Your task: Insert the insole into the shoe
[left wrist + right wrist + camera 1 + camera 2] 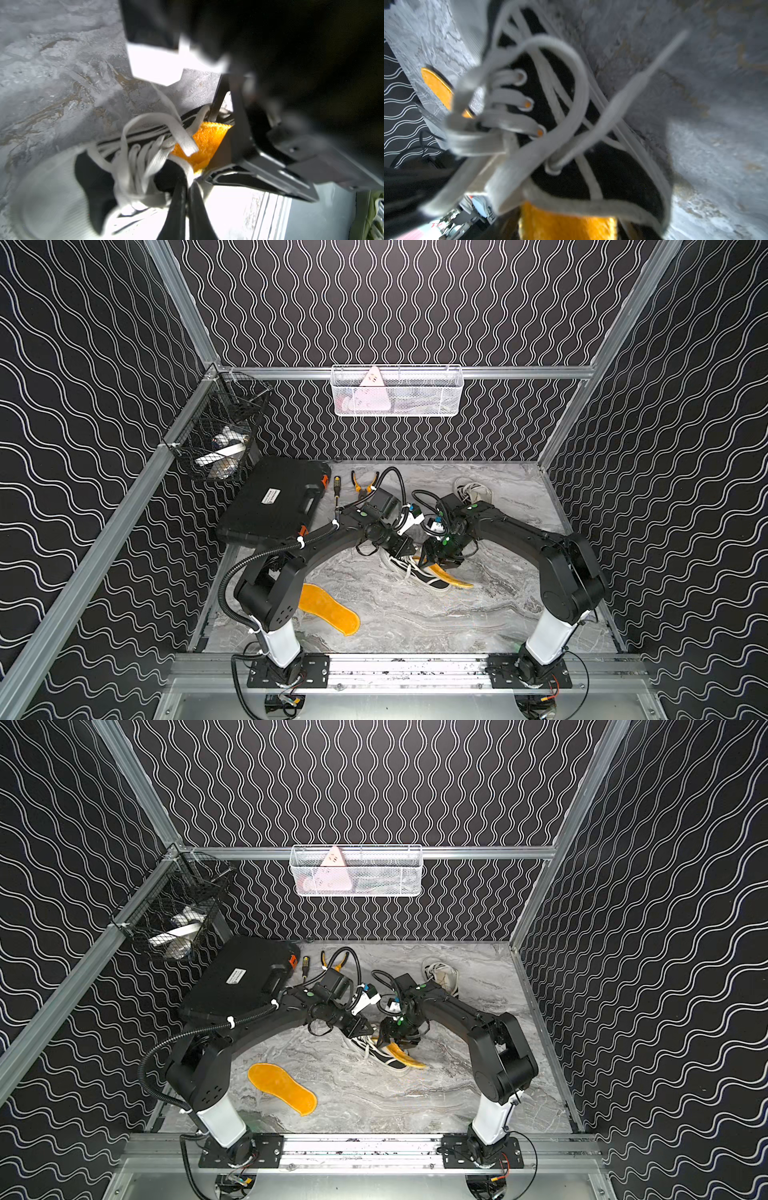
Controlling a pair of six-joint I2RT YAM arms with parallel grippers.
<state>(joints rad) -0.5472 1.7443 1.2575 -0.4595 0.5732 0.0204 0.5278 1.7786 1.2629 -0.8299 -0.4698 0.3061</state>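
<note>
A black shoe (428, 577) with loose white laces lies mid-table. An orange insole (452, 578) sticks out of its opening, front end inside. In the left wrist view my left gripper (188, 185) is shut on the white rim of the shoe (97, 178), beside the insole (205, 143). In the right wrist view the insole (566, 220) lies across the gap of my right gripper (568, 229), just behind the shoe's collar (571, 124). Whether the fingers still press it is unclear. Both top views show the two grippers (365, 1029) (392, 1042) close together over the shoe.
A second orange insole (328, 608) lies flat near the left arm's base. A black tool case (274, 502), a screwdriver (336, 485) and pliers (363, 481) sit at the back left. Another shoe (440, 973) lies back right. Wire baskets (397, 391) (220, 435) hang on the frame.
</note>
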